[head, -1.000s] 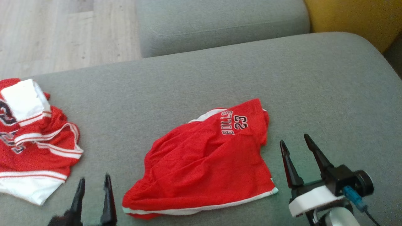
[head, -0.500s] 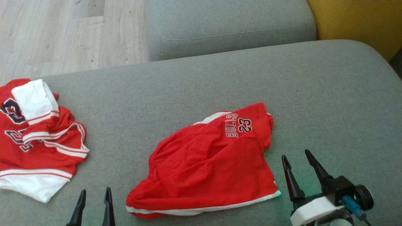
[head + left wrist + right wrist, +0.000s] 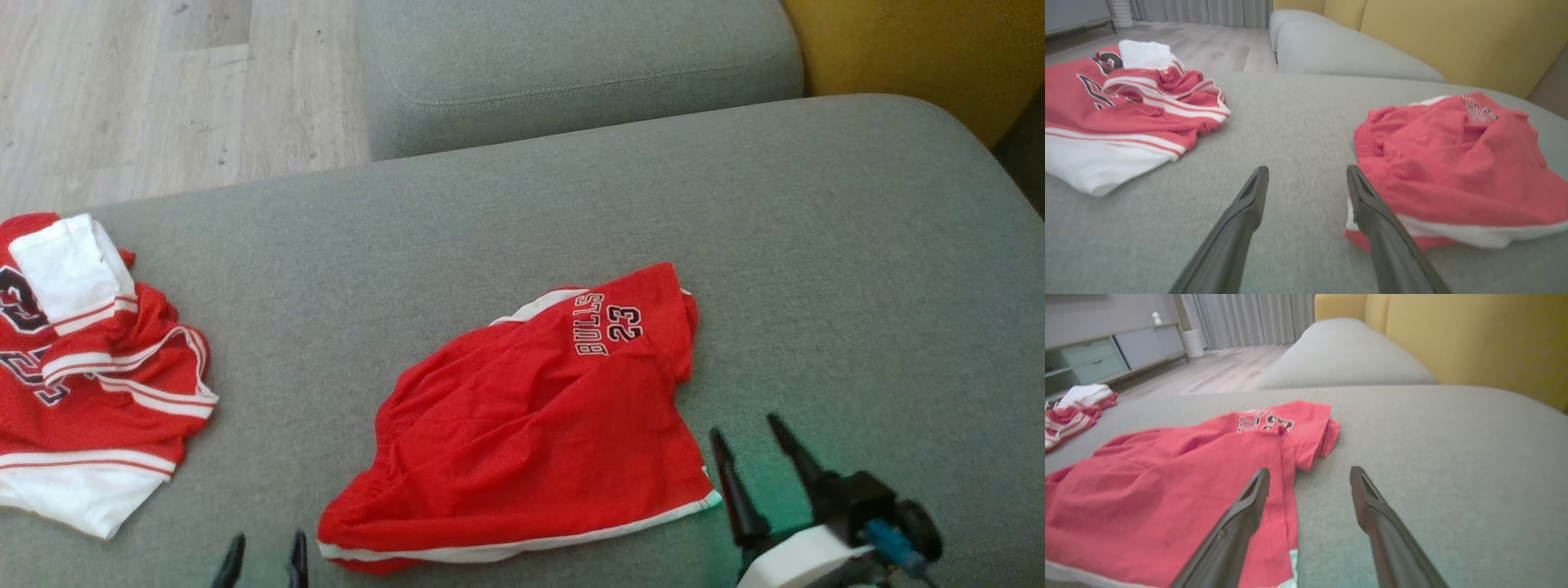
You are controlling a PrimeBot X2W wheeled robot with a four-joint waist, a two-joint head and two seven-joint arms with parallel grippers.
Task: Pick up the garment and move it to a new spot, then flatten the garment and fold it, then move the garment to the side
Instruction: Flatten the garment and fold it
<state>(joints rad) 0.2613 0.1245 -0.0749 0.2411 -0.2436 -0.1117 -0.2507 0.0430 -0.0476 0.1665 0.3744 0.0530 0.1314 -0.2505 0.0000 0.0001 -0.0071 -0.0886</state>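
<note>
A home living room: grey sofa (image 3: 571, 188), wood floor (image 3: 163, 98), curtains (image 3: 1249, 318), drawer cabinet (image 3: 1106, 355).

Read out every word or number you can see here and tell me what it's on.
"BULLS": on the red garment, near its far right corner.
"23": beside it on the same garment.
Large dark characters on the crumpled red-and-white garment at the left: folded over and cut off, unreadable.

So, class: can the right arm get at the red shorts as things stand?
Probably yes. The right end effector sits open just beside the right edge of the shorts, low over the cushion, and nothing lies between them.
</note>
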